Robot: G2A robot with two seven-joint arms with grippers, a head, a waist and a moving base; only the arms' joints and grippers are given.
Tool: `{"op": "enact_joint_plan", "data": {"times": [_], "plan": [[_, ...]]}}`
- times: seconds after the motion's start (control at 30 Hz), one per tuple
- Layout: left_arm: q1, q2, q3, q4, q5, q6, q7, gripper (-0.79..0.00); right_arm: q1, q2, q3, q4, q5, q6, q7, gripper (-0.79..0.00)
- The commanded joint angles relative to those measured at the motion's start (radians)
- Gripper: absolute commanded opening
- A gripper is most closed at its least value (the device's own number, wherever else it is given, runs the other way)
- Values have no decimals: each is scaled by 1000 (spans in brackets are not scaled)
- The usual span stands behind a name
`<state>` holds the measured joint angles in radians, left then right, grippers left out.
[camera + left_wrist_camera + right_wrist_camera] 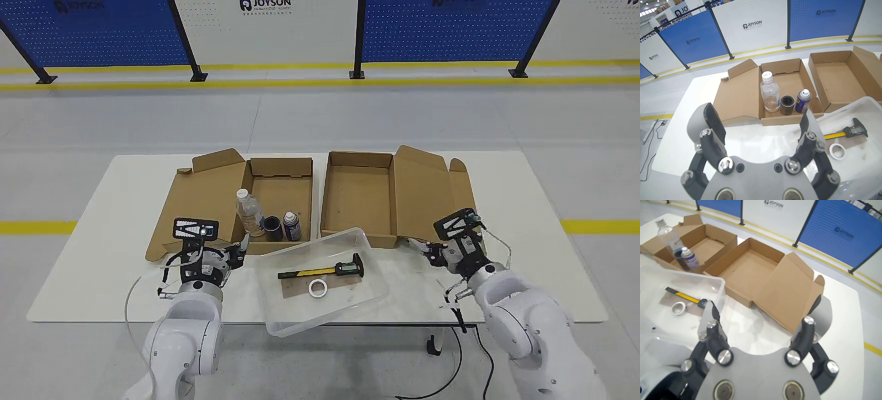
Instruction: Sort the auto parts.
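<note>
Nearest, the left tool [758,115] and the right tool [764,301] are hovering over the white table [100,270], their ribbed fingers spread and empty. Between them, a clear plastic tray [378,280] is holding a caliper [335,269] and a tape ring [317,288]. Beyond, an open cardboard box [285,190] is holding an upright bottle [247,210], a black cylinder [271,226] and a spray can [291,225].

White table [110,270] holds left box [285,195], right box [358,200], bin [352,290].

You are in a factory-style demo hall: blue and white perforated partition panels [455,25] stand on black feet, and yellow lines [300,84] cross the pale floor [300,120] around your white counter [110,250].
</note>
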<state>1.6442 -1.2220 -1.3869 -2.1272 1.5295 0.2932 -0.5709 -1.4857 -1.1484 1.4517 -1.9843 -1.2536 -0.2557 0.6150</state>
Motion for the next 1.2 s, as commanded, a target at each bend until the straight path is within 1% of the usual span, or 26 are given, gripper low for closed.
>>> {"op": "enact_joint_plan", "data": {"times": [0.0,0.13,0.2,0.67,0.73,0.8,0.9,1.0,1.17], "plan": [[0,0,0,0,0,0,0,0,40,1,-20,1,24,-51,73,0],[0,0,0,0,0,0,0,0,122,3,-46,26,109,-148,207,0],[0,0,0,0,0,0,0,0,157,5,-46,43,146,-183,241,0],[0,0,0,0,0,0,0,0,157,5,-46,43,146,-183,241,0],[0,0,0,0,0,0,0,0,162,6,-47,41,170,-204,214,0],[0,0,0,0,0,0,0,0,187,7,-55,62,202,-243,220,0],[0,0,0,0,0,0,0,0,238,3,-110,92,248,-259,262,0],[0,0,0,0,0,0,0,0,304,-7,-198,137,299,-229,330,0],[0,0,0,0,0,0,0,0,432,-34,-383,231,311,-163,469,0]]}}
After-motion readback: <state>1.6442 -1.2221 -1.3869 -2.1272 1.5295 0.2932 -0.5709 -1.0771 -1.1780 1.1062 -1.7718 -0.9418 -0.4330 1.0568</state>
